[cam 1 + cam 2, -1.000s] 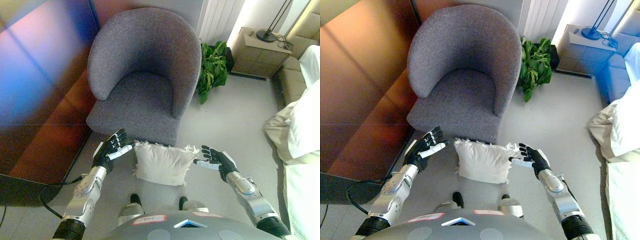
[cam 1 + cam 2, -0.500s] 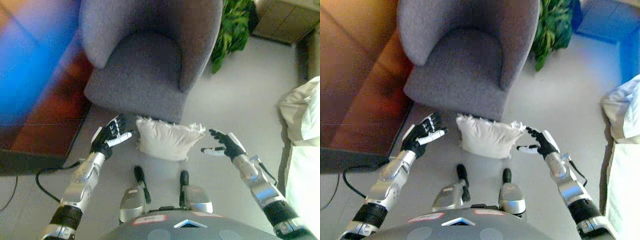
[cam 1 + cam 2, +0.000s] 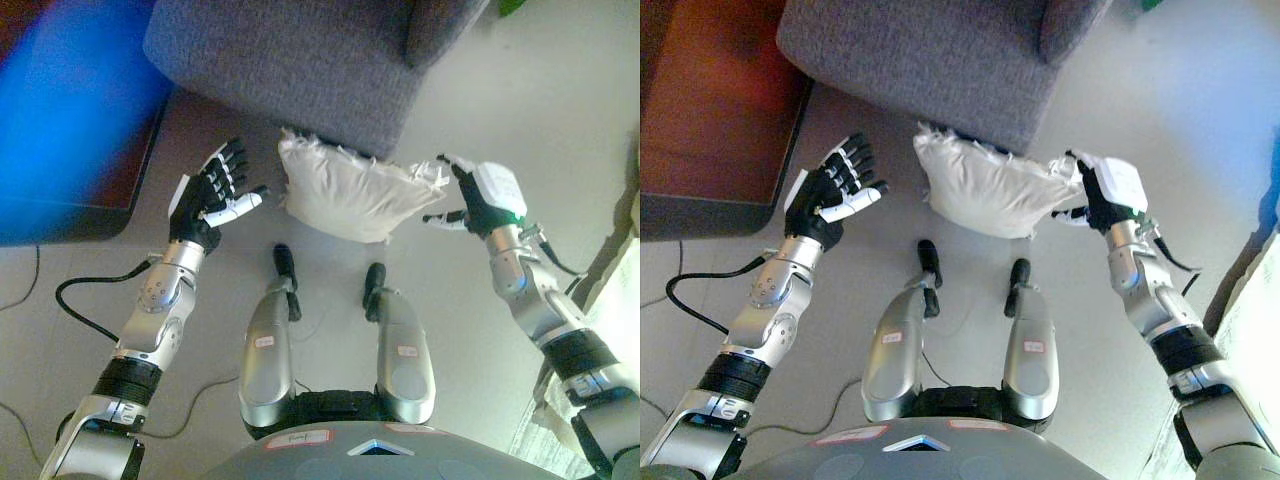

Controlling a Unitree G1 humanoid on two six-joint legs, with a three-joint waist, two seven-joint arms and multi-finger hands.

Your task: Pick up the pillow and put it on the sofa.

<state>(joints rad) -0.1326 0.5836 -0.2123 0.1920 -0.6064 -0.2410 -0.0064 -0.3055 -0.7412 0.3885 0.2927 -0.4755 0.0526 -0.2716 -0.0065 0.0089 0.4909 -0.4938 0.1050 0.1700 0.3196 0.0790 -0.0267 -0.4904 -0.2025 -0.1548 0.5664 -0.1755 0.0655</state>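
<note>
Softness is what should govern the grasp: the pillow (image 3: 350, 194) looks light, loosely stuffed and easily squashed, so it ought to give under pressure rather than slip, and a squeeze from both ends at once seems the surest hold, palms pressing inward at its short sides. It lies on the floor between the two hands, its far edge against the base of the grey sofa (image 3: 300, 50). The left hand (image 3: 212, 194) hovers just beside the pillow's left end, apart from it, fingers spread and fairly straight with the palm turned toward the cloth. The right hand (image 3: 1102, 195) is at the opposite end, fingers extended and loosely spread, its fingertips at or touching the corner there; I cannot tell whether contact is made. Off-white and plump, the pillow has crumpled, frilled corners and a creased, matte cover.
</note>
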